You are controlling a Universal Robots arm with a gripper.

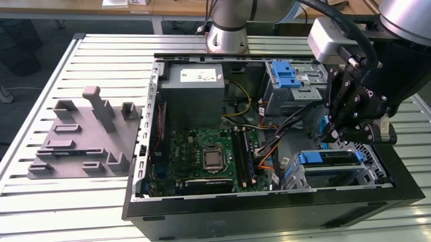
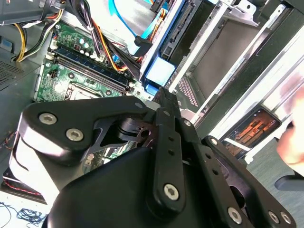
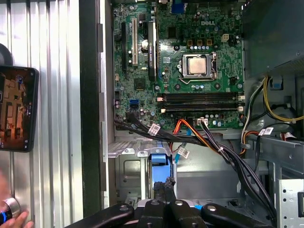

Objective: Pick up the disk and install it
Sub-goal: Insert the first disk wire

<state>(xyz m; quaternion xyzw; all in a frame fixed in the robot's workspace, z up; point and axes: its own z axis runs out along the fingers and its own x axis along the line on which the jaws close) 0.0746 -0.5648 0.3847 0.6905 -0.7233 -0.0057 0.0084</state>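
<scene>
The disk (image 1: 333, 157), silver with blue rails, stands on its edge in the lower drive cage (image 1: 374, 174) at the exterior view's right of the open computer case. My gripper (image 1: 333, 135) hangs just above it with its fingers closed together and nothing between them. In the first wrist view the gripper (image 3: 162, 183) overlaps the disk's blue end (image 3: 159, 159). In the second wrist view the gripper (image 2: 162, 95) sits right by that blue end (image 2: 159, 71). I cannot tell whether they touch.
In the case sit a grey power-supply box (image 1: 195, 85), a motherboard (image 1: 209, 156), loose cables (image 1: 269, 136) and an upper bay with a blue latch (image 1: 289, 75). A grey fixture plate (image 1: 84, 136) lies on the slatted table. A phone (image 3: 16, 109) and a hand (image 3: 14, 221) are beside the case.
</scene>
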